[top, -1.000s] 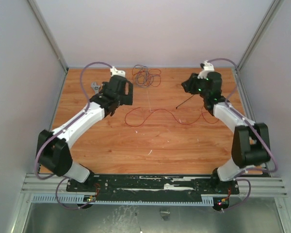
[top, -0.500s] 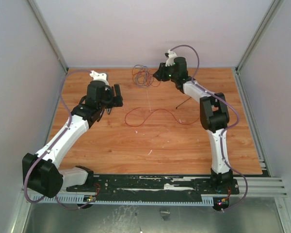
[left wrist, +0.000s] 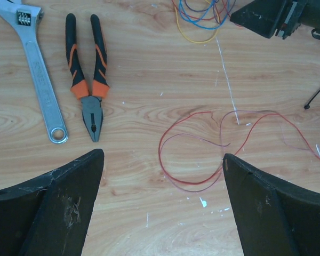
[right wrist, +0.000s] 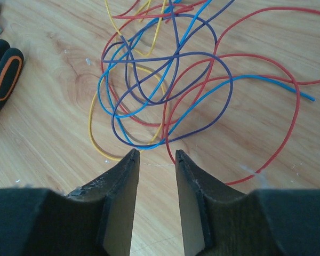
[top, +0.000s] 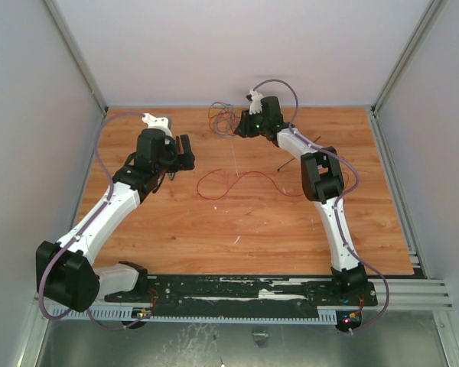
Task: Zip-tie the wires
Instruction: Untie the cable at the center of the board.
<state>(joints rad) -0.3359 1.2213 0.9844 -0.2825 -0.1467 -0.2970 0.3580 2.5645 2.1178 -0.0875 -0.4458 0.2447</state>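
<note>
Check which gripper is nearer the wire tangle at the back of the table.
Right. The right gripper sits at the near edge of the wire tangle, jaws apart, nothing gripped. The left gripper hangs wide open, well off to its left.

On my feed, a wood-grain tabletop (top: 252,229) sits boxed in by plain pale panels: back wall (top: 237,46), left wall (top: 23,138), right wall (top: 444,138). A slotted aluminium rail (top: 432,293) runs along its near edge. The light looks soft and even.
</note>
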